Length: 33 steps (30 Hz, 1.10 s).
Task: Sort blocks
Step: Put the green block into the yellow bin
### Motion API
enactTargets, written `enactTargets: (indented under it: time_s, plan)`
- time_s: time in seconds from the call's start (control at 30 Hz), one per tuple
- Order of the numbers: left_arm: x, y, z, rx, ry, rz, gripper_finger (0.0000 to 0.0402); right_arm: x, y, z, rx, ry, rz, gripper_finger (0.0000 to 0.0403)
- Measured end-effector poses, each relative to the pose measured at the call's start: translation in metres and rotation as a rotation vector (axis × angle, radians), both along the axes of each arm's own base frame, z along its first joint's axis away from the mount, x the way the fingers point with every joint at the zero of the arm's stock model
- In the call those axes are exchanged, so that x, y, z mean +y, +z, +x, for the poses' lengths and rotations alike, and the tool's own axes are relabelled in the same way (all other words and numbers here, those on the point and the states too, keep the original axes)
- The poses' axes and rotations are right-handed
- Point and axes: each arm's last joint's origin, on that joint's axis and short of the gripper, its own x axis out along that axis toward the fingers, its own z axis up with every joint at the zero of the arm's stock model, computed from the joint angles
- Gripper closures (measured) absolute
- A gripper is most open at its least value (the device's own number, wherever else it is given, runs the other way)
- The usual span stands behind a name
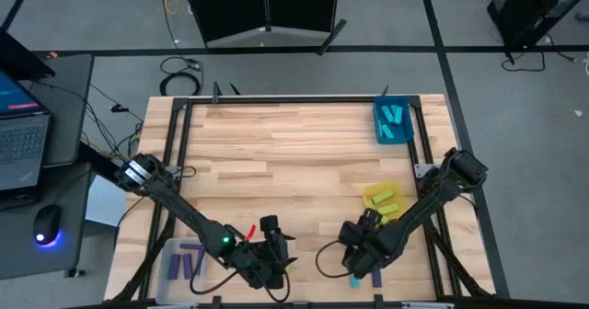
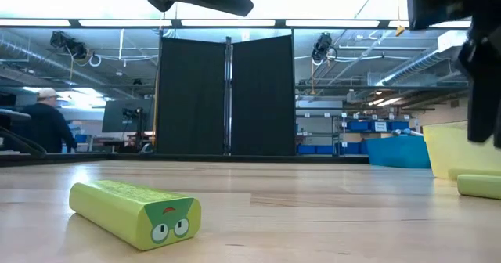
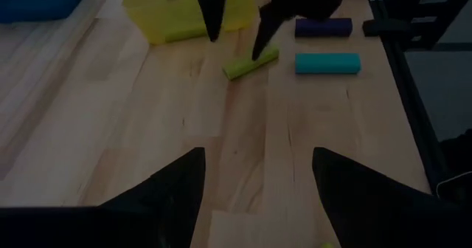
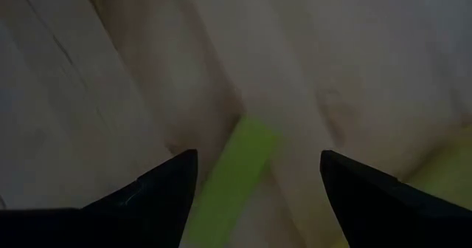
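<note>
Two grippers hang low over the desk's (image 1: 276,153) near edge. The right gripper (image 4: 254,181) has its jaws released, straddling a yellow-green block (image 4: 234,176) lying flat beneath them. The left gripper (image 3: 254,185) waits close by, jaws released and empty, facing purple (image 3: 323,27) and cyan blocks (image 3: 327,63).

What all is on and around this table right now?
Blue rectangular tray: one, far right corner, cyan blocks inside.
Yellow rectangular tray: one, right side, yellow-green blocks inside.
Clear rectangular tray: one, near left corner, purple blocks inside.
Loose yellow-green blocks: two, one on the wood under the right gripper, one near the left gripper.
Loose cyan block: one, near edge.
Loose purple block: one, beside the cyan one.
Wooden table: one, light planks.
Laptop: one, side desk at left.
Left gripper: open, empty, near edge.
Right gripper: open, over a yellow-green block.
</note>
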Motion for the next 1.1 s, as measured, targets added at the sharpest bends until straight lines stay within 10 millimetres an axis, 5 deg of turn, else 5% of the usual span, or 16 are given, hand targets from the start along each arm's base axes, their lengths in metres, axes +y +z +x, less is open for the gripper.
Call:
enactTargets:
  time_s: [0.7, 1.1]
  plan:
    - [0.001, 0.002, 0.001, -0.031, 0.019, 0.032, 0.0145, -0.011, -0.038, -0.009, -0.024, -0.061, 0.096, 0.0123]
    - [0.002, 0.002, 0.001, -0.045, 0.047, 0.053, 0.0145, -0.01, -0.04, -0.009, -0.024, -0.029, 0.106, 0.0288]
